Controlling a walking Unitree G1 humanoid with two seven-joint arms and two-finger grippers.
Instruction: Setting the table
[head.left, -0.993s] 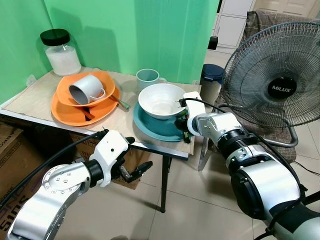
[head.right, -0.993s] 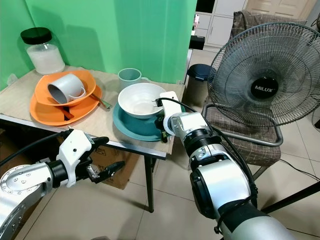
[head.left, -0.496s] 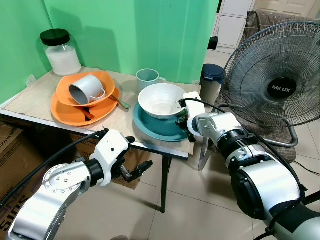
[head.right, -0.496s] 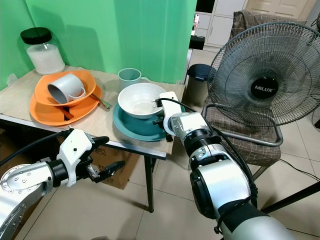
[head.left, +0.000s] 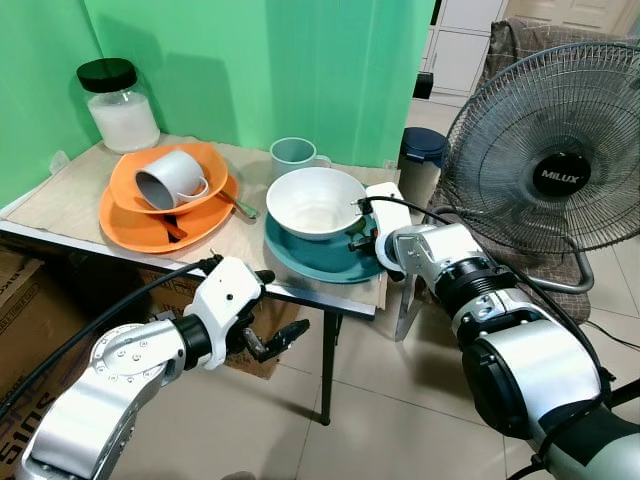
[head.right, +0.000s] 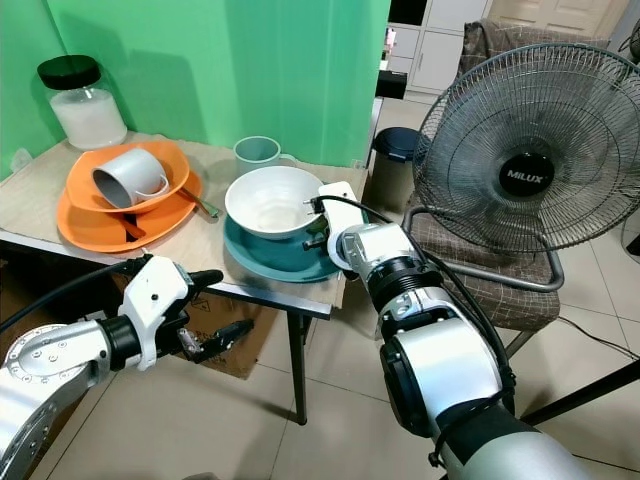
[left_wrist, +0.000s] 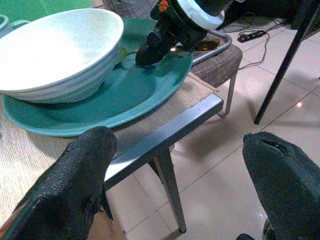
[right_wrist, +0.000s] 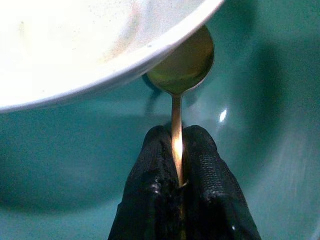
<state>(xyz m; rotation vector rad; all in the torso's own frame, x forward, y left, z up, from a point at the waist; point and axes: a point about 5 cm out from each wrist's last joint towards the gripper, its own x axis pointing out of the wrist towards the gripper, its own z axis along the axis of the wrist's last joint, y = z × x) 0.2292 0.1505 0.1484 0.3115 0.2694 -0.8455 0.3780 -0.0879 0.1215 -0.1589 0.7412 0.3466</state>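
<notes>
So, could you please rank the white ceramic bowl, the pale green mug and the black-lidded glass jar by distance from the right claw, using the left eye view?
1. White ceramic bowl: right beside the right claw, on the teal plate.
2. Pale green mug: behind the bowl, toward the green backdrop.
3. Black-lidded glass jar: far left corner of the table.

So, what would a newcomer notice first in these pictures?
Probably the white bowl sitting on the teal plate at the table's near right corner, where the right claw pinches a gold spoon beside the bowl. Next, the orange plates with a tipped grey mug, and the big fan at the right.
</notes>
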